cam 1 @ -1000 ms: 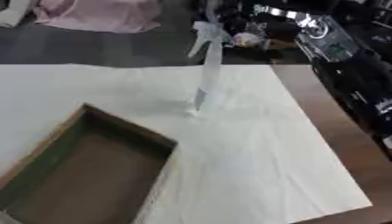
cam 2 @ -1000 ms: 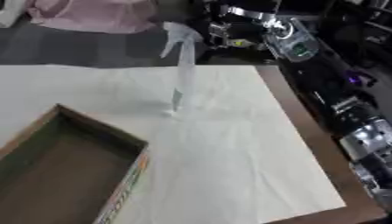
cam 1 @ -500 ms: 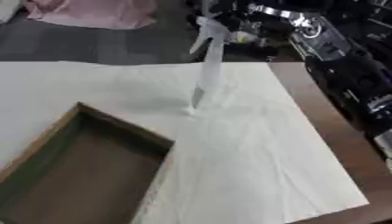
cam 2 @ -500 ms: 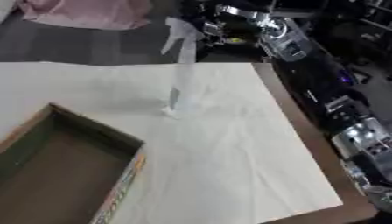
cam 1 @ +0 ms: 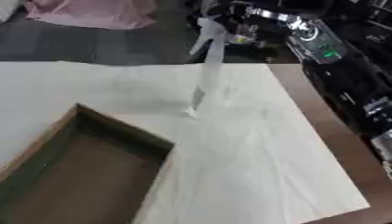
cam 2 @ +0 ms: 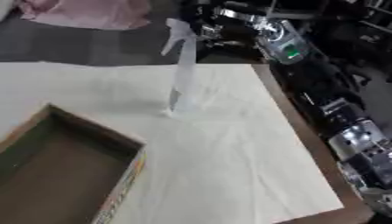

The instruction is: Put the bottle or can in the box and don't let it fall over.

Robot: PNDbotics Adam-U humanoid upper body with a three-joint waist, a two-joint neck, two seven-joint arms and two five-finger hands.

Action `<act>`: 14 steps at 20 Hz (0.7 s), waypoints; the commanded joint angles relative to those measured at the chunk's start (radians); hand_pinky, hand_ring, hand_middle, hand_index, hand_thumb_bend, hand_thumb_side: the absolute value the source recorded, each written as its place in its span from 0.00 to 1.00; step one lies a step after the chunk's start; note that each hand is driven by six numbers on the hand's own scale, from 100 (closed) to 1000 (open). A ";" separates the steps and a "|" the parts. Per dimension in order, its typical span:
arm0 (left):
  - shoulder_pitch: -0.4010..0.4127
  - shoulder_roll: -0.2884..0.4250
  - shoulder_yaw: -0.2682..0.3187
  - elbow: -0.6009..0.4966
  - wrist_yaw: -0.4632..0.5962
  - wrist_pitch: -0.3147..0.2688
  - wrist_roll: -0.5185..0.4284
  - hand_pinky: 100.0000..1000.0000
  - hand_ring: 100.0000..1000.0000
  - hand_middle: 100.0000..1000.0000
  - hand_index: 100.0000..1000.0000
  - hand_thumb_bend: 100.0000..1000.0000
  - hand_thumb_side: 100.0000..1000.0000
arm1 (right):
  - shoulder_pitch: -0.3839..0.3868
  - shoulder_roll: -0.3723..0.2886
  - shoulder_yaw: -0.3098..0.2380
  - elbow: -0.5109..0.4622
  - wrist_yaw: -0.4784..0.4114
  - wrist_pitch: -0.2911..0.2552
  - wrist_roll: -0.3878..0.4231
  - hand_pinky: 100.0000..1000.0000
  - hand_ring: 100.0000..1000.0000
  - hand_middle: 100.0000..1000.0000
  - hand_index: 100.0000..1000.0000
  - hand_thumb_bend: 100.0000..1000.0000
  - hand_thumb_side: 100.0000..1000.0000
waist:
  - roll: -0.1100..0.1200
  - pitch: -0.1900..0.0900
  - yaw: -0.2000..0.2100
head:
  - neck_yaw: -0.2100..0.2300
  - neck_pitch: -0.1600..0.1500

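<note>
A tall clear spray bottle point(cam 2: 183, 74) with a white trigger head stands upright on the white-covered table point(cam 2: 229, 148), towards the far side. An open cardboard box point(cam 1: 69, 175) with a dark inside lies at the near left, its top facing up. My right arm point(cam 2: 295, 52) runs along the table's right edge to the far side. Its dark hand point(cam 2: 218, 27) shows just behind and to the right of the bottle's head, and I cannot make out whether it touches the bottle. My left hand shows in neither view.
The white cloth ends at the right on a strip of brown table edge point(cam 1: 337, 144). A pink cloth point(cam 1: 92, 11) lies on the floor beyond the table's far edge. Dark equipment fills the far right.
The whole picture has shifted a little, so the camera moved. The bottle still stands in the same spot and my right hand stays by its head.
</note>
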 commanded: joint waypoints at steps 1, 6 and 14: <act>-0.011 0.008 0.003 -0.020 -0.003 -0.002 -0.005 0.53 0.72 0.65 0.89 0.00 0.74 | -0.025 -0.037 -0.016 -0.004 0.010 -0.157 0.147 0.79 1.00 0.99 1.00 0.00 0.59 | 0.004 -0.010 0.002 | -0.007 -0.017; -0.012 0.008 0.002 -0.020 -0.008 0.000 -0.007 0.53 0.72 0.65 0.89 0.00 0.74 | -0.031 -0.035 -0.026 0.005 0.029 -0.166 0.147 0.78 1.00 0.97 1.00 0.00 0.57 | -0.003 -0.004 0.007 | -0.011 -0.017; -0.014 0.009 0.002 -0.020 -0.012 0.008 -0.010 0.53 0.72 0.65 0.89 0.00 0.74 | -0.039 -0.034 -0.039 0.023 0.084 -0.181 0.147 0.77 1.00 0.92 0.98 0.00 0.51 | -0.015 -0.001 0.008 | -0.012 -0.012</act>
